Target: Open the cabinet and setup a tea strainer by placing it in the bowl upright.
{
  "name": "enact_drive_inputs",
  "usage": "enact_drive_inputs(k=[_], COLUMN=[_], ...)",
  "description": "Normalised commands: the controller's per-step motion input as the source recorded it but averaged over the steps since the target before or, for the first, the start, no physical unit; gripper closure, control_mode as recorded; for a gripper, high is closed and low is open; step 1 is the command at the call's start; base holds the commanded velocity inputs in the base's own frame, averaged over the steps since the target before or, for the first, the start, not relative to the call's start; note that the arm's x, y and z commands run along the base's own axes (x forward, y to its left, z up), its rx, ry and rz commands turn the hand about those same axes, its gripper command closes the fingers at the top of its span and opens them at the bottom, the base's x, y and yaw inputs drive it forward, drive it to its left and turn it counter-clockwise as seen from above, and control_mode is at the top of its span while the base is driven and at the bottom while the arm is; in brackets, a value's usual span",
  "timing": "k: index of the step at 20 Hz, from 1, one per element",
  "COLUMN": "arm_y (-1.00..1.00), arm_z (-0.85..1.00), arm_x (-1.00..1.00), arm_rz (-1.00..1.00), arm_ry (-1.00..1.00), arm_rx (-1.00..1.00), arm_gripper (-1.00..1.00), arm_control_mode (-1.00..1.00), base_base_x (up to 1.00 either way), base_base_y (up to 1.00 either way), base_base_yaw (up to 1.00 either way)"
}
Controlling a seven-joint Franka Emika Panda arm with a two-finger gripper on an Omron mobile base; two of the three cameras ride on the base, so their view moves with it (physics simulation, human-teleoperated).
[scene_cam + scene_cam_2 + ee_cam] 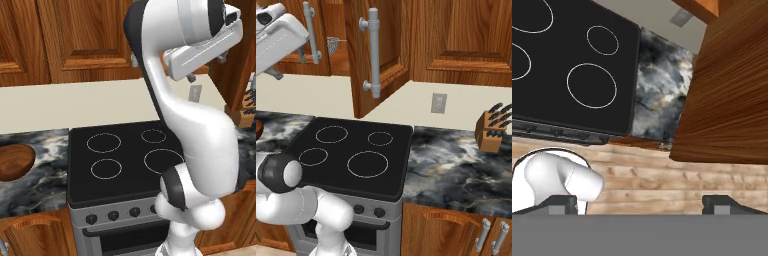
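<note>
So far: we judge the opening step done and the strainer step untouched.
Cabinet [387,50]: its right door stands swung out over the stove [356,152], bar handle facing us in the right base view.
Tea strainer [332,45]: a small mesh basket shows inside the opened cabinet, behind the door's edge; too small for us to read how it lies.
Bowl [14,161]: on the marbled surface [40,175] left of the stove, with nothing in it.
End effector [639,202]: raised near the cabinet, fingertips spread wide apart and holding nothing.
Left to do: we reckon reaching in, gripping the strainer, carrying it to the bowl and setting it upright.
</note>
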Motion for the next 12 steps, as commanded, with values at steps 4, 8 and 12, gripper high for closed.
enact_drive_inputs(k=[4, 8, 12], arm_y=[0.00, 0.00, 0.00], arm_z=[-0.96, -0.65, -0.18], arm_x=[0.19, 0.05, 0.16], arm_rz=[0.05, 0.04, 0.05], arm_ry=[-0.04, 0.05, 0.08], arm_rx=[-0.19, -0.14, -0.14], arm_gripper=[-1.00, -1.00, -1.00], arm_control_mode=[-1.00, -1.00, -1.00], base_base_x=[0.00, 0.00, 0.00], base_base_y=[0.00, 0.00, 0.00], base_base_yaw=[0.00, 0.00, 0.00])
